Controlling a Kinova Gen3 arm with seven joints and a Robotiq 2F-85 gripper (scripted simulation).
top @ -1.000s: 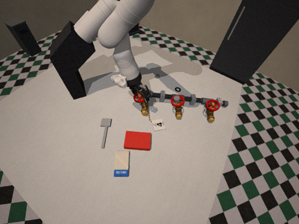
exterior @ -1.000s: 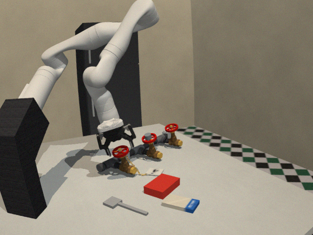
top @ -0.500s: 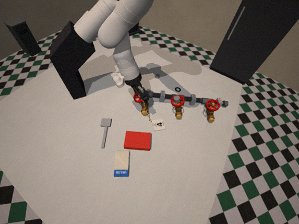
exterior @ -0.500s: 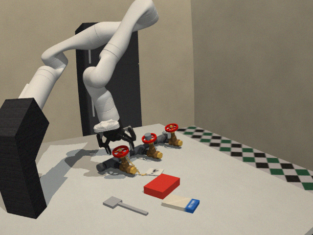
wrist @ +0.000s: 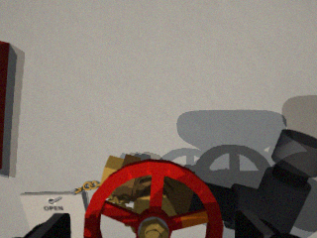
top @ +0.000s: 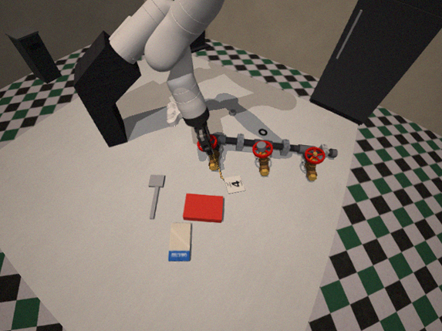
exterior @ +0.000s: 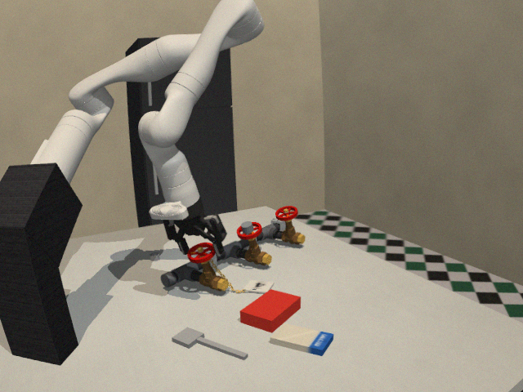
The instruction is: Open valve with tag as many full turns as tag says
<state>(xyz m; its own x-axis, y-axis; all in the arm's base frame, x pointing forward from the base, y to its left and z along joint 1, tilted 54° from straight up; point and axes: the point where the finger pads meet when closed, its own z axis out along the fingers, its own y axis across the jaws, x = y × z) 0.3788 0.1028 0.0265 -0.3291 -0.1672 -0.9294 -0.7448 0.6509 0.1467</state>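
Observation:
Three red-handwheel valves sit on a dark pipe [top: 249, 142] [exterior: 179, 276]. The left valve [top: 213, 145] [exterior: 202, 253] [wrist: 154, 195] has a gold chain [top: 220, 174] [wrist: 87, 186] running to a white tag [top: 236, 184] [exterior: 258, 287] [wrist: 49, 208] marked "4"; in the wrist view the tag shows the word "OPEN". The middle valve [top: 263, 148] [exterior: 252, 233] and the right valve [top: 313, 156] [exterior: 286, 214] carry no tag. My gripper [top: 204, 141] [exterior: 201, 247] [wrist: 154, 229] is open, with its fingers on either side of the left handwheel and not closed on it.
A red box [top: 203, 207] [exterior: 270, 309] [wrist: 4, 99], a white-and-blue box [top: 179, 241] [exterior: 301, 337] and a grey paddle tool [top: 154, 195] [exterior: 208, 342] lie in front of the valves. A black block [top: 101, 89] [exterior: 33, 261] stands at the left, a dark cabinet [top: 379, 53] behind. A black ring [top: 262, 134] lies behind the pipe.

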